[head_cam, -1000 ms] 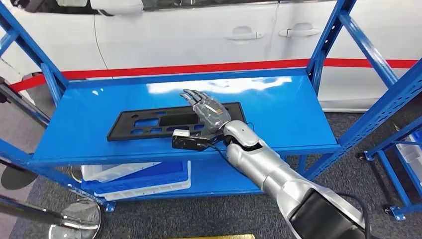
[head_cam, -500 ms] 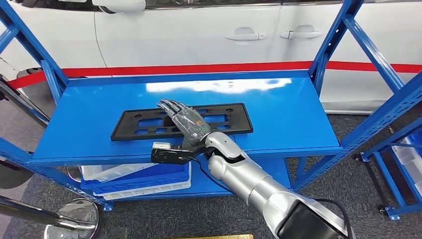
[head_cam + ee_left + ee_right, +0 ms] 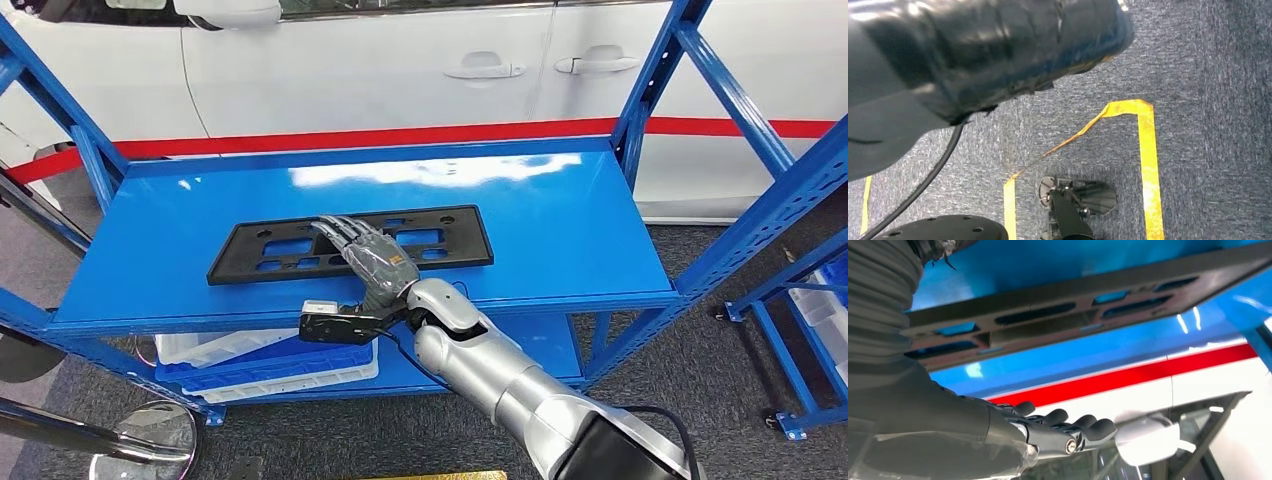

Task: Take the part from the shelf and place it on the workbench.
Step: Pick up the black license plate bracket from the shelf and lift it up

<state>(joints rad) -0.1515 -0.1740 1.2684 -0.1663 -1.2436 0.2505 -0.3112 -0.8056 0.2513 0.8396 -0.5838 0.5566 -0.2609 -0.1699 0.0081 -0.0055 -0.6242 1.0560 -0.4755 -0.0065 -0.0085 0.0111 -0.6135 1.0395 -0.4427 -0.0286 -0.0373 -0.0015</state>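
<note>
The part [image 3: 462, 240] is a flat black rectangular plate with several cutouts, lying on the top blue shelf [image 3: 560, 230]. My right hand [image 3: 370, 258] reaches in from the front, stretched out over the plate's middle with its fingers straight and apart, holding nothing. In the right wrist view the plate [image 3: 1073, 286] shows edge-on, with a gap between it and my hand [image 3: 1048, 432], whose dark fingers [image 3: 1088, 427] lie extended. A blurred dark glossy shape [image 3: 963, 55] at the left wrist may be my left hand; I cannot tell how its fingers lie.
Blue uprights [image 3: 655, 75] frame the shelf at left and right. A white car [image 3: 400, 60] with a red band stands right behind it. White and blue bins [image 3: 270, 355] sit on the lower shelf. Another blue rack [image 3: 800, 310] stands at right. Yellow tape [image 3: 1148, 165] marks the carpet.
My right hand has moved left along the plate and come back toward the shelf's front edge, staying outstretched. The plate has not moved on the shelf; the view shifted slightly.
</note>
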